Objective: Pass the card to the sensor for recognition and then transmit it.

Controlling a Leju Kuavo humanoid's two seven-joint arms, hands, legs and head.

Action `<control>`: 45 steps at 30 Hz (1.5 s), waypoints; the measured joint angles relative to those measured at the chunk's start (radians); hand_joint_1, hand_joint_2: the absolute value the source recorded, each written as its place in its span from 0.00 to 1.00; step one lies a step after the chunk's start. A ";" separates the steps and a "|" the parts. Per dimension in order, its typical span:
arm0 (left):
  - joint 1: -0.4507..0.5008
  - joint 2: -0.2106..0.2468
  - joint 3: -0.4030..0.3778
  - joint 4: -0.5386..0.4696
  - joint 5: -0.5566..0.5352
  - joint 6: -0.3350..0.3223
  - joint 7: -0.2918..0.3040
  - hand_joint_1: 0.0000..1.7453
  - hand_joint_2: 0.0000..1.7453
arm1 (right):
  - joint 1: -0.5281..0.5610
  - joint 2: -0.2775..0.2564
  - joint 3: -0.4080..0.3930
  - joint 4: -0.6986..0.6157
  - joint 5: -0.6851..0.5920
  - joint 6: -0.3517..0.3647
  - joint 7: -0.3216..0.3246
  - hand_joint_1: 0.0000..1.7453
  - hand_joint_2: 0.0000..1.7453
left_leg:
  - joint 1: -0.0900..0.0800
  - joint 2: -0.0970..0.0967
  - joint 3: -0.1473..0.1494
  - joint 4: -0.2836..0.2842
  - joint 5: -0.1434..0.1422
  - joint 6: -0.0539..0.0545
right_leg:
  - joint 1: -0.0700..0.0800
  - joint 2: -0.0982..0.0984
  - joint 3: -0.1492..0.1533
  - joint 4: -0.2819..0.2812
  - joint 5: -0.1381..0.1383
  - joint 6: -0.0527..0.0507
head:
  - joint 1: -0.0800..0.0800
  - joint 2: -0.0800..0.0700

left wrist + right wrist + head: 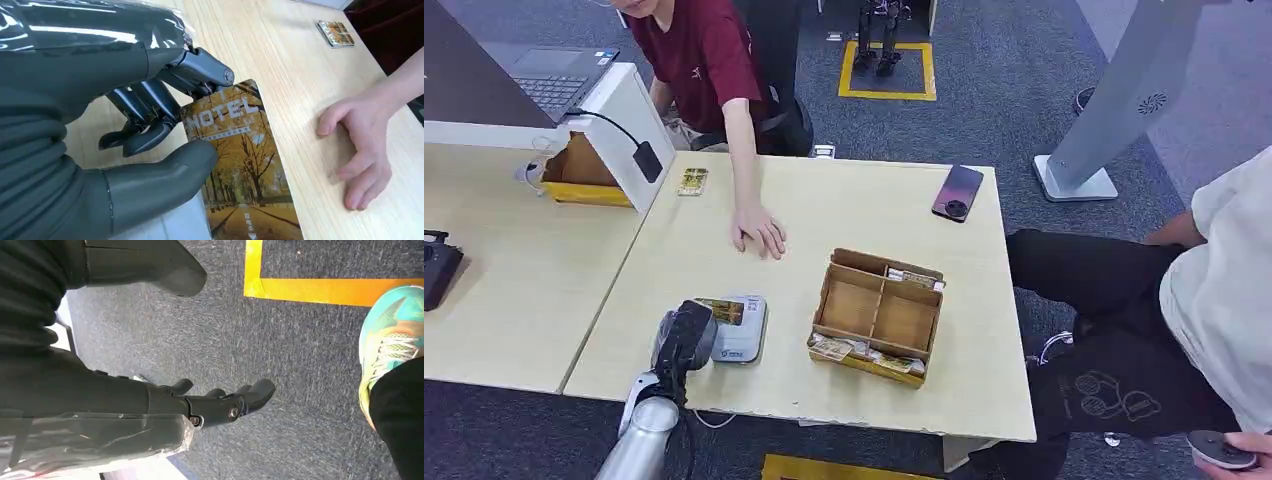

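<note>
Over grey card reader (742, 340) near front table edge (824, 410): left hand (686, 335) pinches hotel key card (240, 165) between thumb and fingers, card held flat above sensor. Recognition step judged under way; handover to person's waiting hand (759, 230) remains. Card face reads "HOTEL", autumn avenue print. Right hand (220, 402) hangs over carpet, fingers loosely apart, holding nothing.

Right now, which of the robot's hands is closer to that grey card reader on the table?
Left. The left hand holds the hotel card right over the card reader. The right hand hangs down over the carpet floor, away from the table.
</note>
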 joint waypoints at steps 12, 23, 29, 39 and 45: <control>-0.005 -0.002 0.000 0.028 -0.083 0.085 0.013 1.00 1.00 | -0.001 0.001 -0.005 -0.003 0.011 0.001 0.002 0.00 1.00 | 0.000 0.000 0.000 0.000 0.000 0.000 | 0.000 0.000 0.000 0.000 0.000 0.000 | 0.000 0.000; -0.045 -0.019 0.000 0.146 -0.130 0.158 0.011 1.00 1.00 | -0.009 0.007 -0.005 -0.005 0.026 0.002 0.005 0.00 1.00 | 0.000 -0.001 0.001 0.000 0.001 0.001 | 0.000 -0.001 0.001 0.000 0.000 0.000 | 0.000 0.000; -0.064 -0.029 0.000 0.188 -0.137 0.163 0.008 1.00 1.00 | -0.015 0.008 -0.005 -0.005 0.035 0.004 0.007 0.00 1.00 | 0.000 -0.003 0.002 0.000 0.001 0.001 | 0.000 -0.004 0.003 0.000 0.000 0.000 | 0.000 0.000; -0.084 -0.041 0.002 0.233 -0.138 0.164 0.005 1.00 1.00 | -0.017 0.008 -0.005 -0.005 0.037 0.004 0.005 0.00 1.00 | -0.001 -0.004 0.004 0.000 0.001 0.002 | -0.001 -0.005 0.005 0.000 0.000 0.000 | 0.000 0.000; -0.088 -0.043 0.002 0.241 -0.139 0.163 0.005 1.00 1.00 | -0.017 0.008 -0.005 -0.005 0.037 0.003 0.004 0.00 1.00 | -0.002 -0.004 0.004 0.000 0.002 0.003 | -0.002 -0.005 0.006 0.000 0.000 0.001 | 0.000 0.000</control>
